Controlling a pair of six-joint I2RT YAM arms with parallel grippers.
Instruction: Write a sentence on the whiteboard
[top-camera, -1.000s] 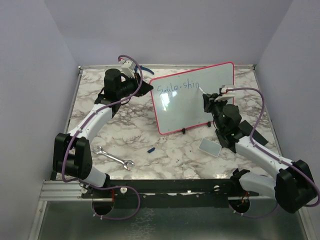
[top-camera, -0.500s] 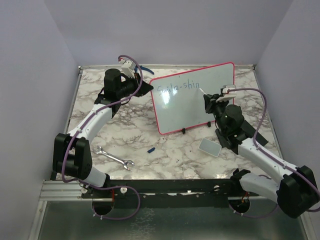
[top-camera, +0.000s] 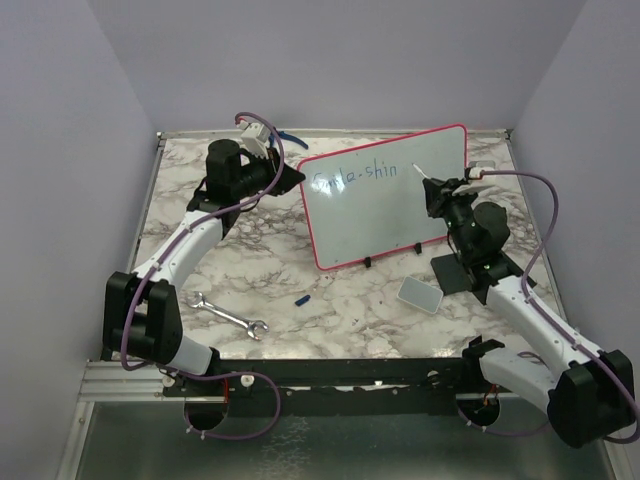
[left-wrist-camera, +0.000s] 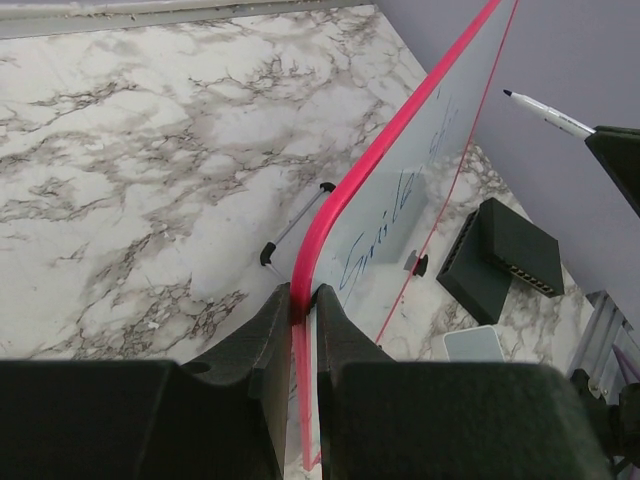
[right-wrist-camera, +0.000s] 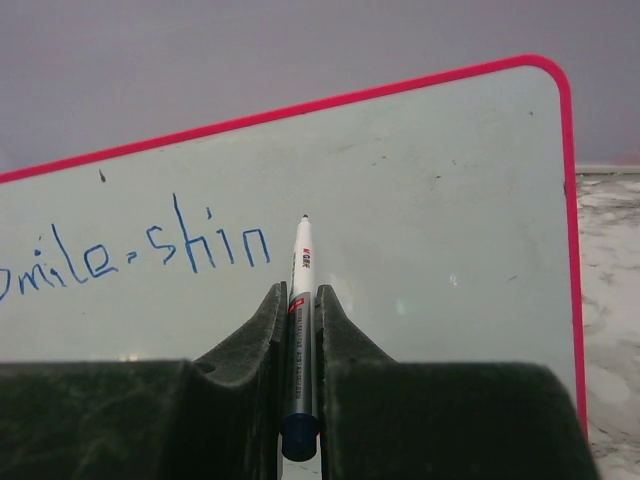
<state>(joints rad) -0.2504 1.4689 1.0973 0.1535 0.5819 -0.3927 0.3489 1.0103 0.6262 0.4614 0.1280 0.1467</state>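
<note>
Soft, even light leaves a faint sheen on the whiteboard (top-camera: 390, 215), shadows weak

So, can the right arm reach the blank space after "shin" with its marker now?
Probably yes: the right pincer holds the marker pointed at the whiteboard, just right of the sentence, nothing between.

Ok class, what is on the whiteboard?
Blue handwriting reading "Smile-shin" along the whiteboard's upper left; the rest looks blank. From the right wrist, the marker and the jaws gripping it cover the board's lower part.
</note>
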